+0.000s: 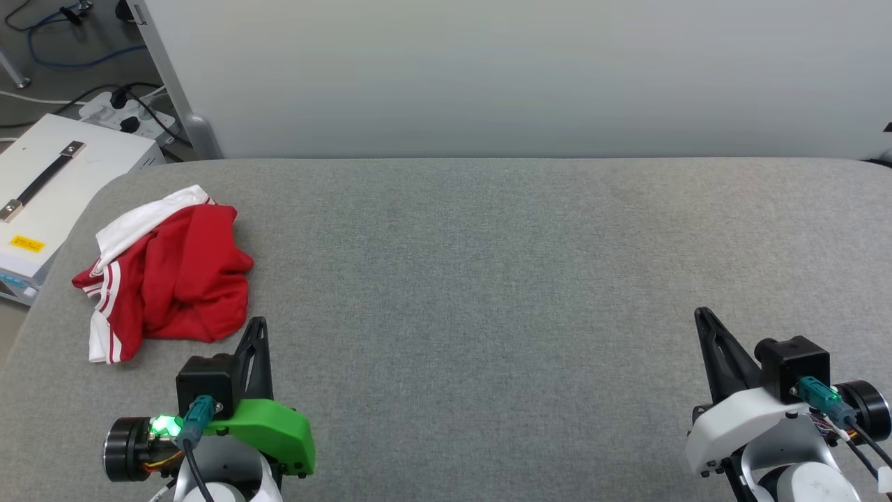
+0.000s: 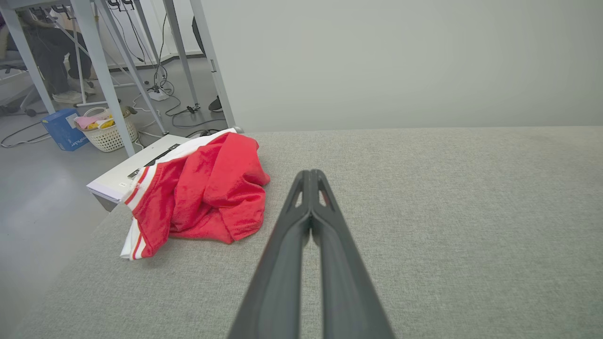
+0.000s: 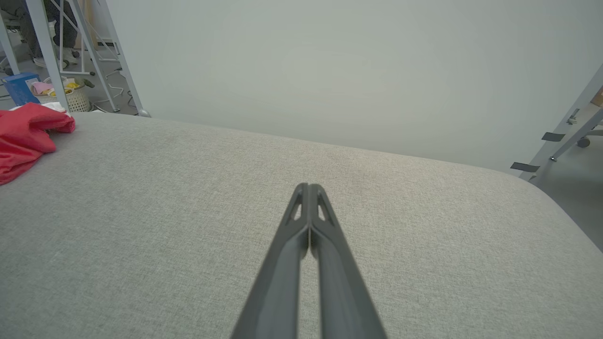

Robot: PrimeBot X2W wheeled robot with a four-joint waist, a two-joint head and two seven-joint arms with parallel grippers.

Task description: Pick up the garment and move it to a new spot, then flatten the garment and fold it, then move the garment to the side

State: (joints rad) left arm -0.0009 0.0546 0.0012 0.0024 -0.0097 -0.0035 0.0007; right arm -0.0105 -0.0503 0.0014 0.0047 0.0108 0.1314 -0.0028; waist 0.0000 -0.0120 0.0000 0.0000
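The garment (image 1: 171, 275), red with white sleeves and red-and-white striped trim, lies crumpled in a heap near the left end of the grey table (image 1: 488, 279). Its lettering is hidden in the folds. In the left wrist view the garment (image 2: 202, 193) sits left of the fingers. The right wrist view catches a red edge of the garment (image 3: 26, 136) at far left. My left gripper (image 1: 258, 322) is shut and empty, just below and right of the heap, not touching it. My right gripper (image 1: 699, 312) is shut and empty, far off at the lower right.
A white case (image 1: 49, 188) with a black handle stands off the table's left edge, beside cables and a power strip (image 1: 122, 111). A pale wall panel (image 1: 516, 77) runs along the table's far edge. Metal frame legs (image 2: 106, 75) and a basket (image 2: 106, 132) stand beyond.
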